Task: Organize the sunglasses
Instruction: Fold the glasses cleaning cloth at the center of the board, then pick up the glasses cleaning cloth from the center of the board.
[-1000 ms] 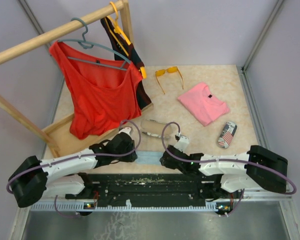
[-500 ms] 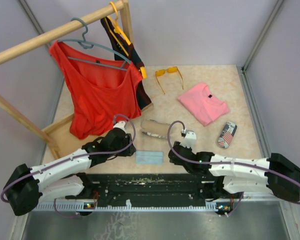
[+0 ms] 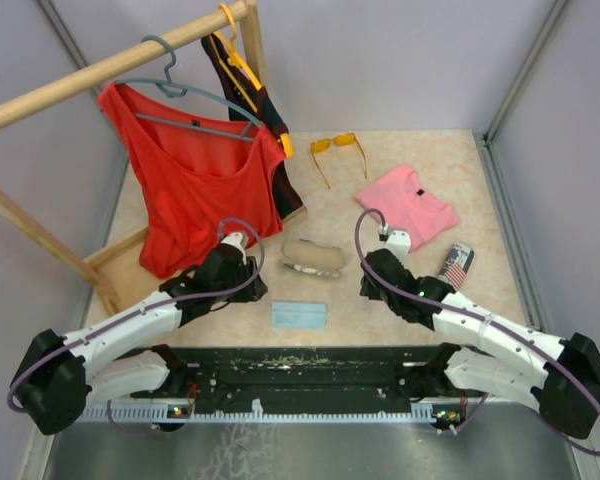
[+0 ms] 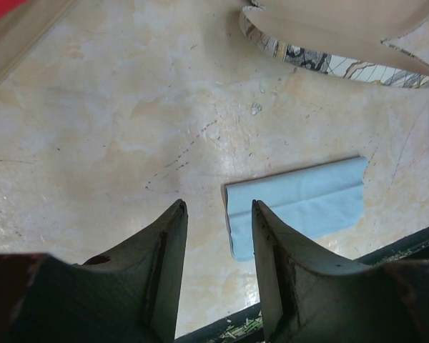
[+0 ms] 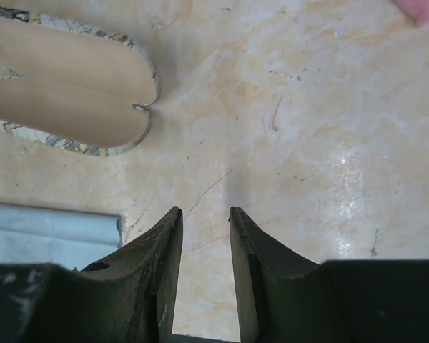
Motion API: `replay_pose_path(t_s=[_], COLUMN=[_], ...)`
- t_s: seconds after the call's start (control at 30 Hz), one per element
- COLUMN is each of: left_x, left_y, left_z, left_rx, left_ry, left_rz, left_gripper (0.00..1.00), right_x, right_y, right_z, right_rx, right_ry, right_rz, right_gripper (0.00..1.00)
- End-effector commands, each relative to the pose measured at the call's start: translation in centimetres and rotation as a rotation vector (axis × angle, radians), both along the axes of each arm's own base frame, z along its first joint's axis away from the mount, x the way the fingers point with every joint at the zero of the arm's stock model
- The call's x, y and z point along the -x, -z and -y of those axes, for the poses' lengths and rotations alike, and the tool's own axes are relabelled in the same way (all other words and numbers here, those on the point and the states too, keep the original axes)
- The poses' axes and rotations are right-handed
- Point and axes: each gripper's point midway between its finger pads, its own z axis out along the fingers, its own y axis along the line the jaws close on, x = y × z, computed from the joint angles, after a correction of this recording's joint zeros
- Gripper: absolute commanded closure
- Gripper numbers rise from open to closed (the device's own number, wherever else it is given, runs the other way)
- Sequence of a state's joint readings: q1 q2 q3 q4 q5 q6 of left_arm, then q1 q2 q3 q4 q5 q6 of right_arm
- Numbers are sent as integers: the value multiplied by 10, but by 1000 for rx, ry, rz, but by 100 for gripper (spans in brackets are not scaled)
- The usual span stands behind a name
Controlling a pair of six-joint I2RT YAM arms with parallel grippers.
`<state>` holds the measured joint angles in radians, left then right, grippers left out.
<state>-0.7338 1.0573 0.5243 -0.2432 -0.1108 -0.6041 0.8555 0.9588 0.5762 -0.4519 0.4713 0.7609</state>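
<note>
The orange-lensed sunglasses (image 3: 338, 148) lie open at the far middle of the table, far from both grippers. The greyish-lilac pair shows in no view. My left gripper (image 3: 248, 288) (image 4: 216, 204) is open and empty, low over bare table just left of the light-blue cloth (image 3: 299, 315) (image 4: 300, 200). My right gripper (image 3: 373, 290) (image 5: 204, 209) is open and empty over bare table, right of the cloth (image 5: 53, 232). A patterned glasses case with a tan face (image 3: 313, 257) (image 4: 329, 28) (image 5: 64, 93) lies between the two grippers.
A flag-patterned case (image 3: 456, 267) lies right of my right arm. A folded pink shirt (image 3: 407, 205) is behind it. A wooden rack (image 3: 110, 65) with a red top (image 3: 195, 185) on a hanger fills the left. The black table edge (image 3: 300, 365) runs near the arm bases.
Both grippers have left the cloth at the near edge. The left one moved away to the left and the right one far and to the right. The cloth now lies uncovered.
</note>
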Motion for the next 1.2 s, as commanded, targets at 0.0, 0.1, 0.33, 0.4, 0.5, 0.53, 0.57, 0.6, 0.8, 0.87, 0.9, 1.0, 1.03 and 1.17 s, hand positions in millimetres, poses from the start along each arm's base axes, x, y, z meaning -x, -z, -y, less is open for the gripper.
replay_pose_path(t_s=[0.0, 0.1, 0.33, 0.4, 0.5, 0.53, 0.57, 0.6, 0.8, 0.87, 0.9, 1.0, 1.03, 1.17], left_x=[-15, -19, -28, -29, -29, -29, -29, -29, -28, -26, -25, -23, -22, -19], left_y=[-21, -24, -40, -45, -50, -52, -53, -54, -58, -58, -59, -58, -58, -58], left_z=[6, 3, -6, -7, -10, -11, -13, -14, -19, -19, -19, -20, -21, -24], left_rx=[42, 38, 17, 17, 7, 7, 1, -2, 0, 6, 9, 8, 6, 18], left_ry=[8, 0, -35, -39, -48, -51, -55, -57, -76, -79, -78, -75, -75, -77], left_rz=[40, 42, 70, 77, 77, 79, 77, 78, 84, 82, 84, 81, 82, 97], left_gripper=[52, 53, 53, 52, 52, 52, 51, 51, 50, 50, 50, 50, 50, 50], right_x=[-14, -24, -45, -50, -57, -60, -62, -64, -77, -81, -83, -88, -89, -91], right_y=[-27, -37, -58, -60, -64, -65, -66, -67, -75, -76, -77, -76, -76, -74], right_z=[8, 19, 38, 45, 53, 55, 56, 57, 60, 57, 56, 51, 49, 37], right_rx=[9, 14, 35, 44, 41, 39, 35, 32, -3, -6, -5, -3, -4, -18], right_ry=[-37, -19, 32, 62, 80, 85, 85, 82, 84, 71, 65, 41, 31, -42], right_rz=[24, 37, 69, 69, 76, 81, 84, 85, 105, 104, 103, 99, 99, 90], right_gripper=[67, 66, 67, 66, 65, 65, 65, 64, 62, 62, 62, 62, 62, 62])
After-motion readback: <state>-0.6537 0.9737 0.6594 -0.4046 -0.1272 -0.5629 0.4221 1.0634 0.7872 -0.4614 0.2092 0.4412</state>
